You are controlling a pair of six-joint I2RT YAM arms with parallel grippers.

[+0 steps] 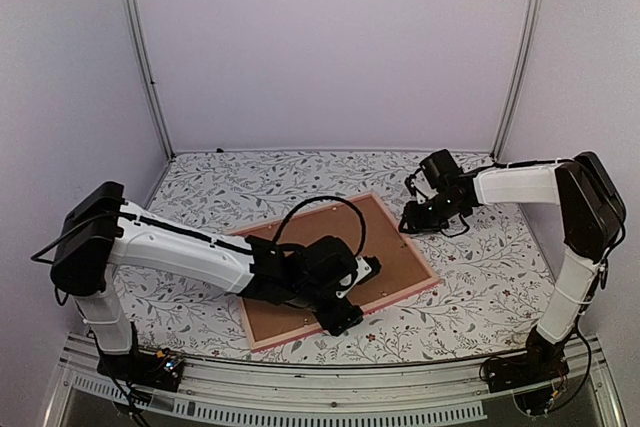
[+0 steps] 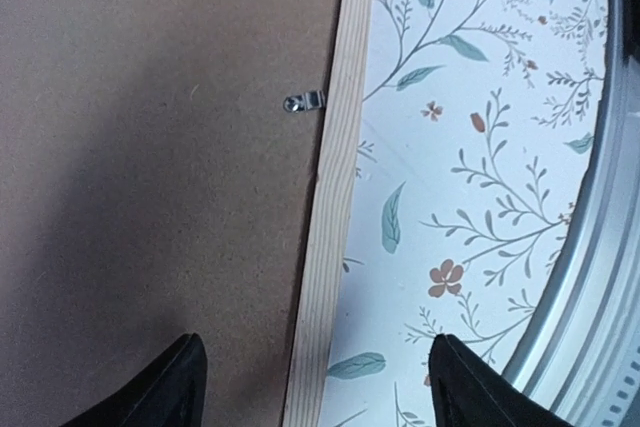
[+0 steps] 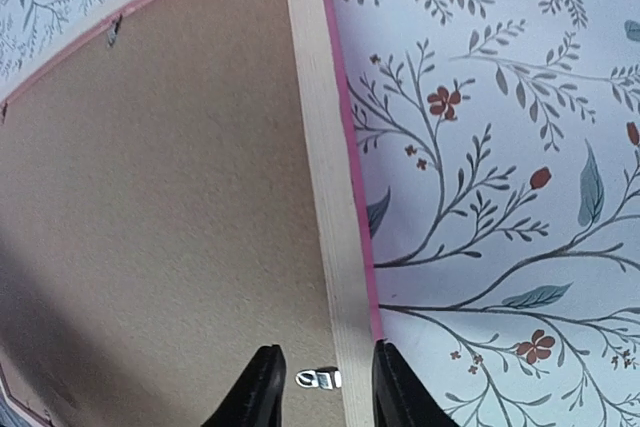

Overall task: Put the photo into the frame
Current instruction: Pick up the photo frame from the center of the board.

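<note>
the left gripper [image 2: 320, 385] stands wide, one black finger on each side of the frame's near wooden edge, with nothing held. the right gripper [image 3: 325, 387] is narrow but not closed, just above a small metal clip [image 3: 320, 379] at the frame's far right edge; i cannot tell if it touches the clip. the photo i do not see in any view. the frame [image 1: 400, 295] lies face down and the brown backing board [image 1: 390, 247] fills it, so the photo may be under the board. the frame rests on the flowered table [image 1: 490, 267]. i think the step now is to turn the clips to free the board. to do it well, one fingertip should come down just beside a clip and push it slowly sideways, while the other arm steadies the frame against sliding. the left arm reaches low across the frame, wrist bent down over its near edge. the right arm has a high elbow, wrist tipped down to the frame's far right edge.
</note>
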